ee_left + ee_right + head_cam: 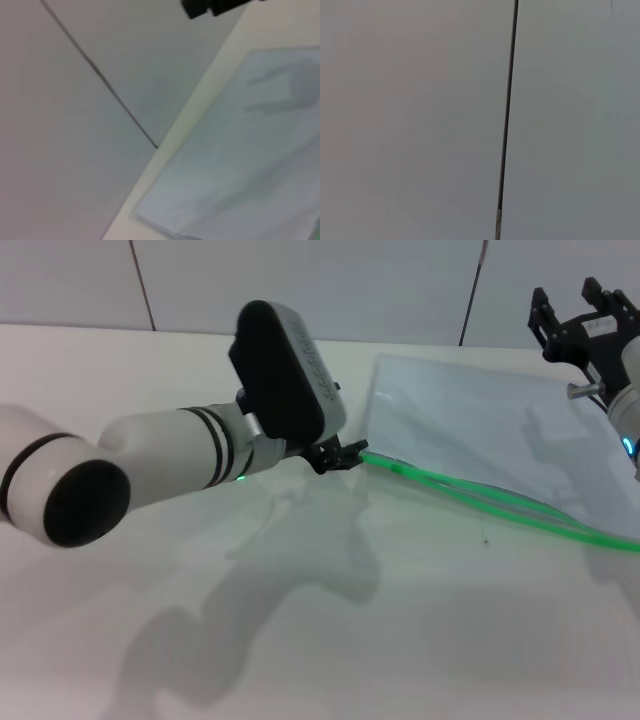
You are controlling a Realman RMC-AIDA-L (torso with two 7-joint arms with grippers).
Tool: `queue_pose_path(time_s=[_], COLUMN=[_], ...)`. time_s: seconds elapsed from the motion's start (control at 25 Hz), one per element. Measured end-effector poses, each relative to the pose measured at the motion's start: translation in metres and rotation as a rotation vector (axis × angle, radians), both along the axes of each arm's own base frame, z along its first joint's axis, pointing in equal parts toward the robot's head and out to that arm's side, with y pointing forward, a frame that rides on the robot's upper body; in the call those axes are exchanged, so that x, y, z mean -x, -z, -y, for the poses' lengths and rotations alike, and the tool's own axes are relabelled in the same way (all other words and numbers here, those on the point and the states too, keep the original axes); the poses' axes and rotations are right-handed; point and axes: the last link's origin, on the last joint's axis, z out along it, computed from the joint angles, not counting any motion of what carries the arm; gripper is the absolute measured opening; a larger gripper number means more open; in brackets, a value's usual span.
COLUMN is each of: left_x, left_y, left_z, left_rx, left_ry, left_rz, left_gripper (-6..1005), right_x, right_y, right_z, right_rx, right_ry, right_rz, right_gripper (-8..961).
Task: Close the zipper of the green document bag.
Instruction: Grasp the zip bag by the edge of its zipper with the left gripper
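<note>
left claw: low over the tabletop, open at the near-left end of the zipper.
zipper: two green strips gape apart toward the right, so it looks unfastened along most of its run.
green document bag: flat on the tabletop, right of centre, zipper edge nearest the robot.
right claw: raised over the bag's far right corner, fingers apart, gripping nothing.
doing it well: I'd pull steadily rightward along the strip, the bag pinned.
room: the bag's right end runs out of sight.

The green document bag lies on the table, right of centre.
</note>
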Motion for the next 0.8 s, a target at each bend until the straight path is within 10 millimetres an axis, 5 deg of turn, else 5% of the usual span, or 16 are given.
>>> queue_pose_path(time_s=[0.36, 0.8], left_x=[-0.004, -0.022], left_y=[0.004, 0.0], left_z=[-0.002, 0.006], left_rx=[0.019, 0.031], left_ry=[0.024, 0.055], left_rz=[-0.197, -0.183], left_gripper=[762, 754], right_x=[0.001, 0.001], right_y=[0.0, 0.0], right_z=[-0.001, -0.001], right_rx=[0.0, 0.001], right_ry=[-0.003, -0.002], right_rz=[0.0, 0.002], right_gripper=[620, 620])
